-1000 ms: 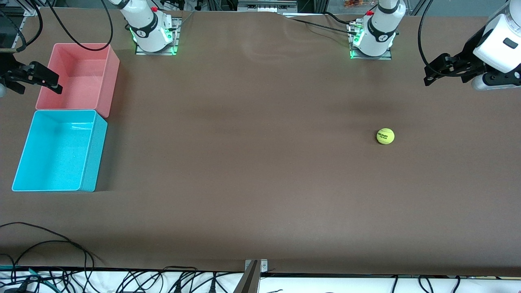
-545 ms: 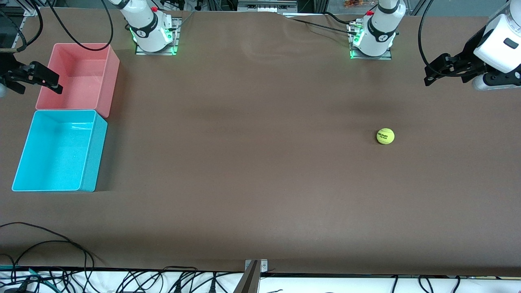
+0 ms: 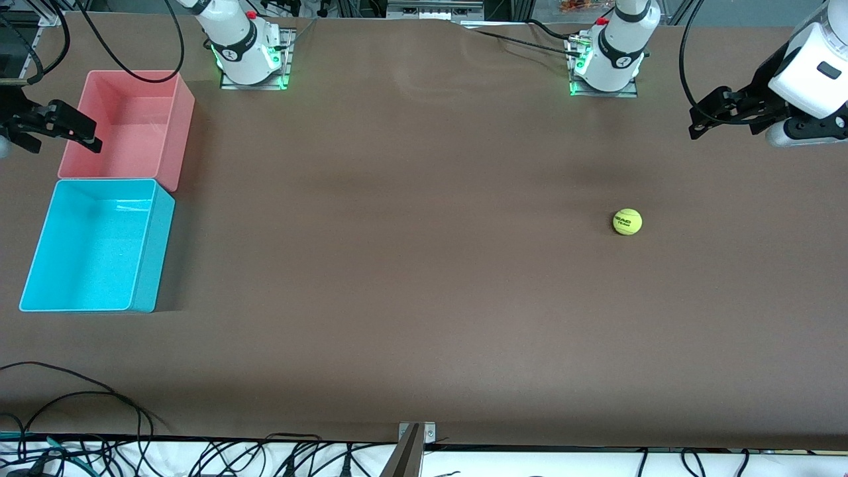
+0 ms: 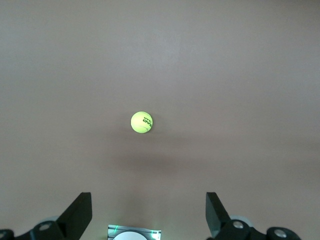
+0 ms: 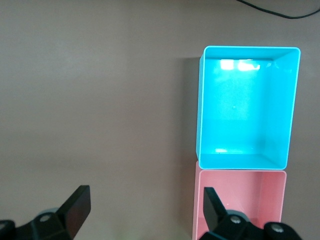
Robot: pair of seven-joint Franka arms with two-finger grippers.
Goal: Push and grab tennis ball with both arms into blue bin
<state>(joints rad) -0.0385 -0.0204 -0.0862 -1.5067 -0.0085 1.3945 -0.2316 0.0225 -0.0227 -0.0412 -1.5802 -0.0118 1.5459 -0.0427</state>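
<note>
Tennis ball (image 3: 627, 221) lies at my left gripper's (image 3: 703, 123) end of the table; fingers wide. Right gripper (image 3: 83, 137), fingers wide, waits by the pink bin.

My left arm (image 3: 805, 79) ran off the front view's edge, so only its wrist and gripper showed. My right gripper (image 3: 50, 126) was cut by the other edge (most of that arm lay out of frame). In the right wrist view the pink bin (image 5: 240, 200) was cropped by the picture's edge and partly covered by one of my fingers (image 5: 212, 205). The tennis ball's (image 3: 627, 221) lettering was too small to read.
</note>
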